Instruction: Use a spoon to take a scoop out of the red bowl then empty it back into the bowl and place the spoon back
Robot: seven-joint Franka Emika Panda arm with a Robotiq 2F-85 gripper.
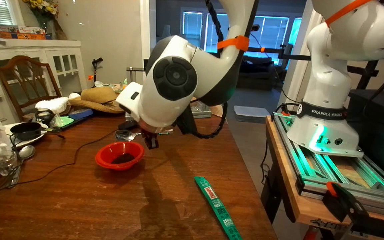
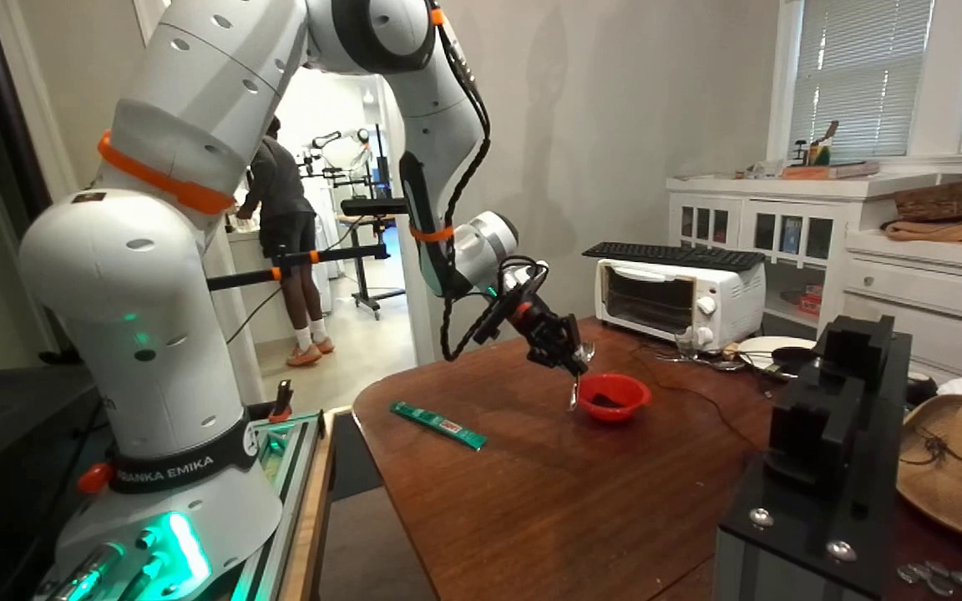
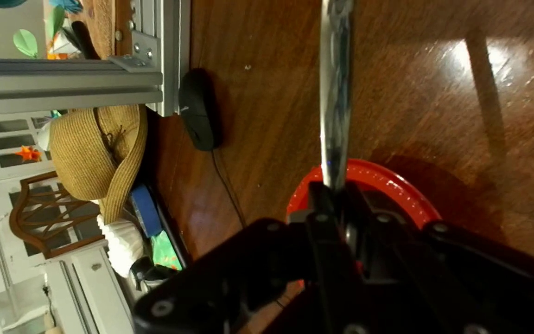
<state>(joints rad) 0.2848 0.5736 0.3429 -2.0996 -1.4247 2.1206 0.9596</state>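
Handle of the spoon (image 3: 335, 95) is caught in the gripper (image 3: 336, 191), whose jaws are brought together until only the thin metal remains between them. The spoon is near the red bowl (image 1: 107, 156) and seems to me lifted above the table (image 1: 78, 203); in an exterior view its head (image 1: 124, 135) appears at 12 o'clock from the bowl's middle. I judge that the step in hand is the scooping, but whether the head carries something I cannot tell.

To do it well, I would first bring the head over the middle of the bowl, inside the rim, and only then go down. It should enter the dark content (image 1: 123, 158) with its tip lower than the handle, pass through slowly, and be turned level before it rises. Such a slim handle may twist between the jaws if the head pushes hard on the bottom, so light pressure is better.

As for direction, in an exterior view the long axis runs nearly from 9 to 3 o'clock, with the head (image 1: 124, 135) toward 9. In an exterior view the head (image 2: 588, 351) points to about 1 o'clock, toward the side of the white oven (image 2: 723, 309). In the wrist view the handle goes to 12 o'clock. How much the spoon tilts from level, I cannot tell surely.
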